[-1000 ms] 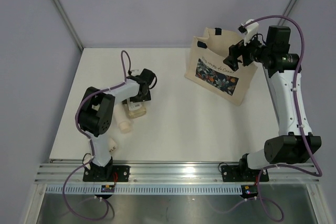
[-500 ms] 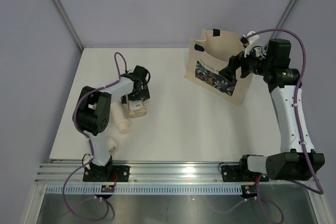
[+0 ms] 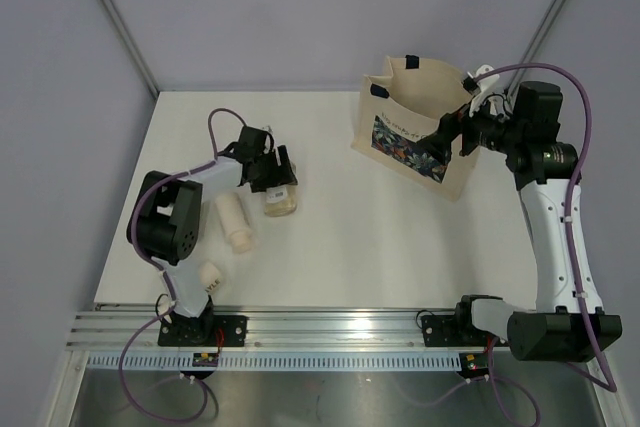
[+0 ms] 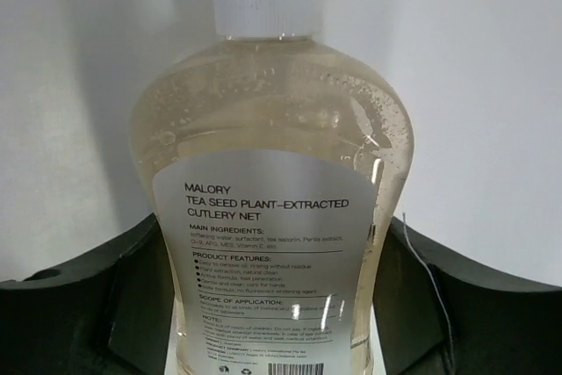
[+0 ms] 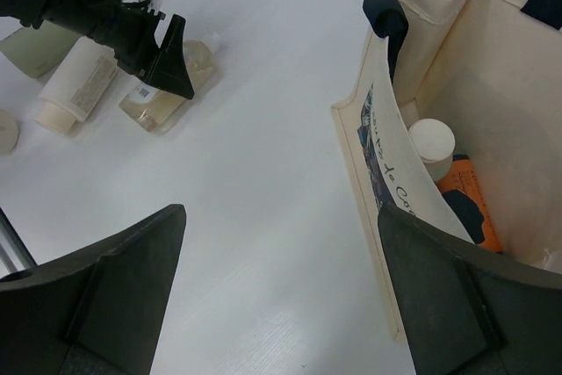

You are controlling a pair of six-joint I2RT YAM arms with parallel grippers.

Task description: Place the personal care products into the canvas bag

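On the table (image 3: 340, 217), the clear flat yellowish bottle (image 4: 272, 129) is lying between the jaws of the left gripper (image 4: 274, 243), which are squeezing its sides; its base is cut off from view. The right gripper (image 5: 281, 217) is keeping its jaws wide apart.

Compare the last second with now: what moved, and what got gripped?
The left tool turned and closed on the clear yellowish bottle, shifting it slightly rightward. The right arm drew slightly back, the right tool open above the front rim of the canvas bag. The bag stayed where it was.
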